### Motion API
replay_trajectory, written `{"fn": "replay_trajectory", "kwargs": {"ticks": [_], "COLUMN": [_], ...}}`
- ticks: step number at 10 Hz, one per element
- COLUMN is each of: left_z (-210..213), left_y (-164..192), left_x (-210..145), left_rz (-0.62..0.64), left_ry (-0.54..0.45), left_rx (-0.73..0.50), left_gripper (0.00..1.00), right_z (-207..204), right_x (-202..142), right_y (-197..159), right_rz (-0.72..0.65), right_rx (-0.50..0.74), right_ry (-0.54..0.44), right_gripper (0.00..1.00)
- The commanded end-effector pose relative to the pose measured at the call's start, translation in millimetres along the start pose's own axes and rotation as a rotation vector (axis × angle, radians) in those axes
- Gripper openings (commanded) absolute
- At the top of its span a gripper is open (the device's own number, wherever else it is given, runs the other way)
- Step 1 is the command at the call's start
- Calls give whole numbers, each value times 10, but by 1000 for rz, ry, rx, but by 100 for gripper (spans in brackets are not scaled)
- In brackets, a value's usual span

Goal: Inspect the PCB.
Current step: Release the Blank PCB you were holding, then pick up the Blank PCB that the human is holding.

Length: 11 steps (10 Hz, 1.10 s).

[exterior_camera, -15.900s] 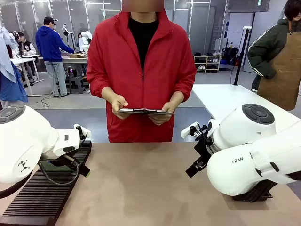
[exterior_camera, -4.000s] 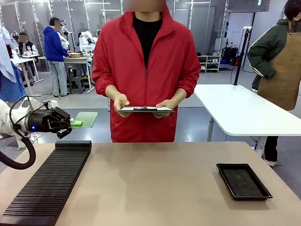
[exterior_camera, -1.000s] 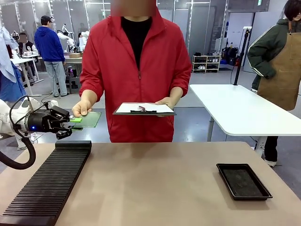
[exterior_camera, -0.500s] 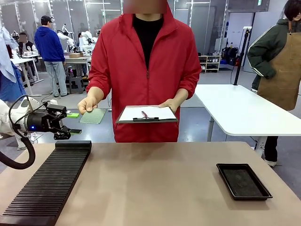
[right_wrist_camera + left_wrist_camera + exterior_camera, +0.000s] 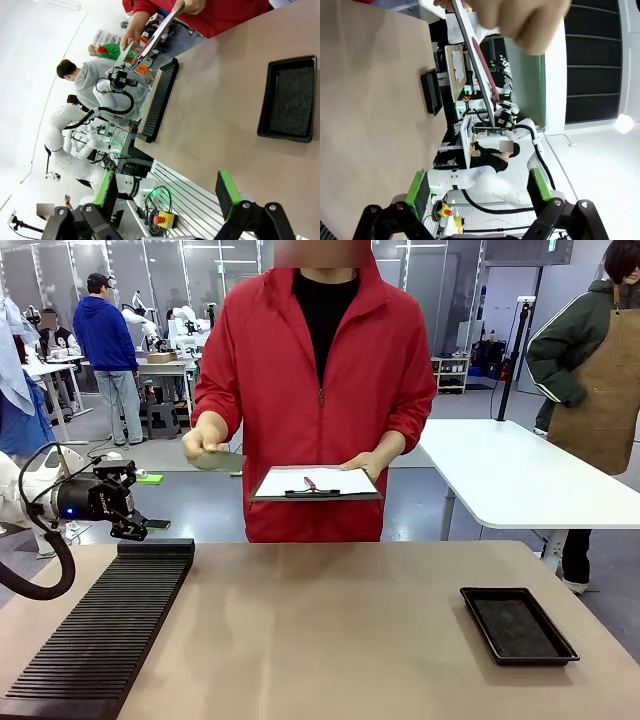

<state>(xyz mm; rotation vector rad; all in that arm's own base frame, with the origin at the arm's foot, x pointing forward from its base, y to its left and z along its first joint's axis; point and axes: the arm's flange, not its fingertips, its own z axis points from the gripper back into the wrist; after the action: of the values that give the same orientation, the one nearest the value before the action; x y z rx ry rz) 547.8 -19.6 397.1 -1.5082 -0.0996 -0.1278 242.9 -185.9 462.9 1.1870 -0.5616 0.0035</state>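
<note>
One long black ribbed plastic rack [image 5: 100,630] lies along the left side of the tan table [image 5: 330,640], running from the near edge to the far edge. Above the rack's far end hangs the black left gripper [image 5: 152,502], pointing right. Its jaws are spread wide with nothing between them, and in its own wrist view [image 5: 479,186] the green pads [image 5: 417,186] stand well apart.

Right of that gripper and higher, clear of it, is the PCB [image 5: 218,460], a thin flat pale green rectangular circuit board. It is off the table, in the air beyond the far edge, tilted and pinched at one end by a hand [image 5: 203,445] of the person in the red jacket. The left wrist view shows the board's broad green face behind the blurred knuckles of that hand [image 5: 520,20].

Just right of the board, the person's other hand [image 5: 368,462] holds a dark clipboard with a white sheet [image 5: 315,483] roughly level at waist height.

Farther right, near the table's right edge, sits a shallow black rectangular tray [image 5: 518,625] with a dark lining. The right wrist view looks down on this tray [image 5: 290,100]. There the right gripper [image 5: 165,191] has its jaws spread and holds nothing.
</note>
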Motion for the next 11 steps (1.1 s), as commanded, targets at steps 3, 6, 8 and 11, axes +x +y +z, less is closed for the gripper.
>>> {"fn": "replay_trajectory", "kwargs": {"ticks": [3,6,8,11], "left_z": [0,0,0,0], "left_y": [-7,-7,-7,-7], "left_x": [4,4,4,4], "left_rz": [-2,-2,-2,-2], "left_ry": [0,0,0,0], "left_rx": [0,0,0,0], "left_gripper": [100,100,100,100], "right_z": [7,7,7,7], "right_x": [18,18,18,18], "right_y": [9,9,9,9], "right_rz": [20,20,20,20], "right_rx": [13,13,13,13], "right_ry": [-7,-7,-7,-7], "right_gripper": [100,100,100,100]}}
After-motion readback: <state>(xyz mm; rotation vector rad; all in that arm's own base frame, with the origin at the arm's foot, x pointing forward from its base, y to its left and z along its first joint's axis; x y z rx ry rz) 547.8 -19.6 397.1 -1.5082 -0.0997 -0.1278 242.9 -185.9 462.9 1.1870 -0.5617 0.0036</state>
